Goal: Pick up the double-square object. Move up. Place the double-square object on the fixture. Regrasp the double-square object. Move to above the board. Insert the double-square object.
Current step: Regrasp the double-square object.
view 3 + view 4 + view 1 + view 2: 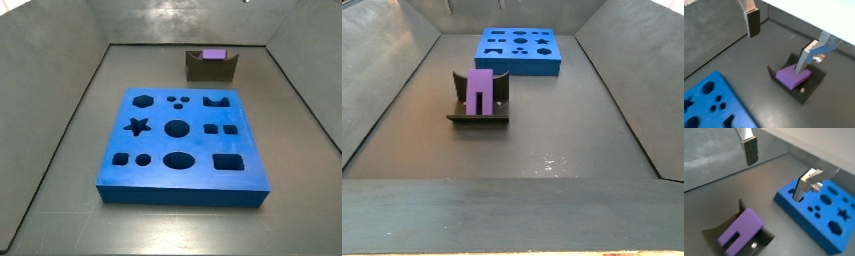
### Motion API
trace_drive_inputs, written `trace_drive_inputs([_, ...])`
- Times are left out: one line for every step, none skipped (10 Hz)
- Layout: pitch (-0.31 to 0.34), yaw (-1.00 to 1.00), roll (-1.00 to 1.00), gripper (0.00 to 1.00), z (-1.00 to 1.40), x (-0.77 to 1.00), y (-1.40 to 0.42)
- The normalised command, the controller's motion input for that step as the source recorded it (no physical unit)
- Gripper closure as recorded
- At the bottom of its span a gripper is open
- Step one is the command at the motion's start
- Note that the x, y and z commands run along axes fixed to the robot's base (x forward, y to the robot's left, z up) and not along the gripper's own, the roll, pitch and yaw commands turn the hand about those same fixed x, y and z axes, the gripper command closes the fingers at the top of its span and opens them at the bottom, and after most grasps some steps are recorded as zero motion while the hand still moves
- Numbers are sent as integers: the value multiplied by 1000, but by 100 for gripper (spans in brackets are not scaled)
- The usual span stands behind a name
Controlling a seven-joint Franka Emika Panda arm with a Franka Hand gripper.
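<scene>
We see the pincer (pixel 784 42) only in both wrist views: its fingers (pixel 753 23) stand wide apart with nothing between them, hanging above the grey floor (pixel 751 57). In a wrist view one silver finger overlaps the double-square object (pixel 793 75); contact cannot be judged. The double-square object (pixel 480 90) leans in the fixture (pixel 478 112), its notched end low in a wrist view (pixel 741 231). In both side views the fixture (pixel 210 67) stands apart from the board (pixel 177 140), which lies flat on the floor. No pincer appears in the side views.
</scene>
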Motion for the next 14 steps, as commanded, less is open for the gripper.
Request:
trace_drive_inputs([3,32,1000,0,10,-33,-29])
trace_drive_inputs([-4,34,1000,0,6,-25,-27])
trace_drive_inputs([-7,35,1000,0,8,-22,-25])
trace_drive_inputs([-8,36,1000,0,6,-25,-23])
trace_drive_inputs([-6,37,1000,0,7,-24,-23])
trace_drive_inputs([-2,39,1000,0,12,-11,-22])
trace_drive_inputs([3,40,1000,0,9,-1,-26])
trace_drive_inputs([7,41,1000,0,6,10,-26])
trace_drive_inputs([18,45,1000,0,-7,34,-29])
trace_drive_inputs([25,47,1000,0,-12,42,-29])
trace_drive_inputs([40,53,1000,0,-11,59,-33])
trace_drive_inputs([56,59,1000,0,-15,73,-34])
trace_drive_inputs([86,71,1000,0,-18,88,-37])
trace_drive_inputs([104,81,1000,0,-17,95,-40])
